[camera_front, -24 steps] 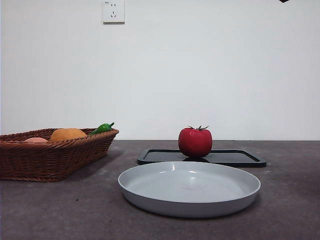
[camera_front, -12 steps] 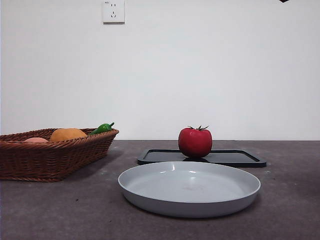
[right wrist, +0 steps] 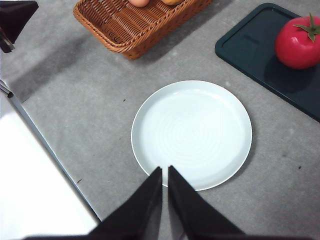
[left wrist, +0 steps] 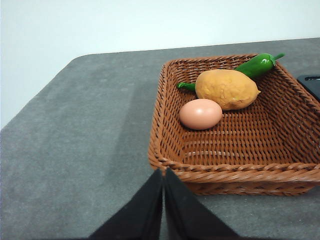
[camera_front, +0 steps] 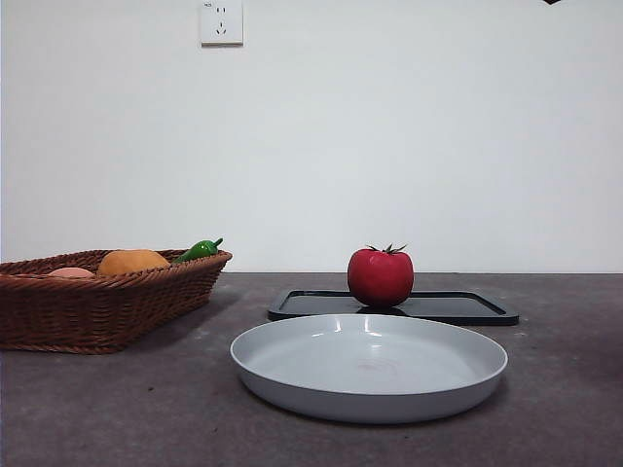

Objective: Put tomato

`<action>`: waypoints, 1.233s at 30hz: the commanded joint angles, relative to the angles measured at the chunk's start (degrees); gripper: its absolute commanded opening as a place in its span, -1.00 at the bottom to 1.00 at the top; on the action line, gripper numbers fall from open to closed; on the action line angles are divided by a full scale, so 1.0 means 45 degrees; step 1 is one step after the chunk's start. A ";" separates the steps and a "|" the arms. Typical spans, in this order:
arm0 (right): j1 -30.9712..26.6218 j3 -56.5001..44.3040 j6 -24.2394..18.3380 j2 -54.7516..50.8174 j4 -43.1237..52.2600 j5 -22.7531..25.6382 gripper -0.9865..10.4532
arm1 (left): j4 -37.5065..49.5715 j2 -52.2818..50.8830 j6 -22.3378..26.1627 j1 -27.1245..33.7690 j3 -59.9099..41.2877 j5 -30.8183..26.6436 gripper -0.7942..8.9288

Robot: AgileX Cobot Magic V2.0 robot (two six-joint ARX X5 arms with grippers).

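Note:
The tomato (camera_front: pixel 380 276) is glossy red with a green stem and stands on a flat black tray (camera_front: pixel 458 308) behind the grey plate (camera_front: pixel 369 365). The right wrist view shows the tomato (right wrist: pixel 297 44) on the tray (right wrist: pixel 255 52), beyond the plate (right wrist: pixel 191 133). My right gripper (right wrist: pixel 164 172) hangs high above the plate's near rim, shut and holding nothing. My left gripper (left wrist: pixel 163 174) is shut too, empty, hovering just outside the wicker basket (left wrist: pixel 170 150). In the front view only a black arm tip (camera_front: pixel 553 2) shows at the top right.
The wicker basket (camera_front: pixel 88 311) at the left holds an orange-yellow fruit (left wrist: pixel 227 89), a pale pink egg-shaped fruit (left wrist: pixel 201 113) and a green pepper (left wrist: pixel 257 64). A wall socket (camera_front: pixel 221 21) is high on the back wall. The table edge (right wrist: pixel 45 145) runs near the plate in the right wrist view.

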 commanded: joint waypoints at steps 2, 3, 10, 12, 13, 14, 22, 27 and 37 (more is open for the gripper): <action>0.0087 0.0083 0.0136 0.0073 0.0131 -0.0010 -0.82 | -0.0087 -0.0029 -0.0063 0.0024 -0.0262 0.0010 -0.82; 0.0087 0.0083 0.0136 0.0073 0.0131 -0.0010 -0.82 | -0.0087 -0.0029 -0.0063 0.0024 -0.0262 0.0010 -0.82; 0.0092 0.0083 0.0136 0.0073 0.0131 -0.0010 -0.82 | -0.0087 -0.0029 -0.0063 0.0024 -0.0262 0.0010 -0.82; 0.0087 0.0083 0.0136 0.0073 0.0131 -0.0010 -0.82 | -0.0087 -0.0029 -0.0063 0.0024 -0.0262 0.0010 -0.82; 0.0087 0.0083 0.0136 0.0073 0.0131 -0.0010 -0.82 | -0.0087 -0.0029 -0.0063 0.0024 -0.0262 0.0010 -0.82; 0.0087 0.0083 0.0136 0.0073 0.0131 -0.0010 -0.82 | -0.0087 -0.0029 -0.0063 0.0024 -0.0262 0.0010 -0.82; -0.1073 -0.0029 -0.0816 -0.0631 0.1185 0.0359 -0.82 | -0.0087 -0.0029 -0.0063 0.0024 -0.0262 0.0010 -0.82; -0.3449 -0.1263 -0.0529 -0.2254 0.3871 0.0291 -0.82 | -0.0087 -0.0029 -0.0063 0.0024 -0.0262 0.0010 -0.82; -0.7140 -0.6431 -0.0529 -0.6300 0.8791 0.1059 -0.82 | -0.0087 -0.0029 -0.0063 0.0024 -0.0262 0.0010 -0.82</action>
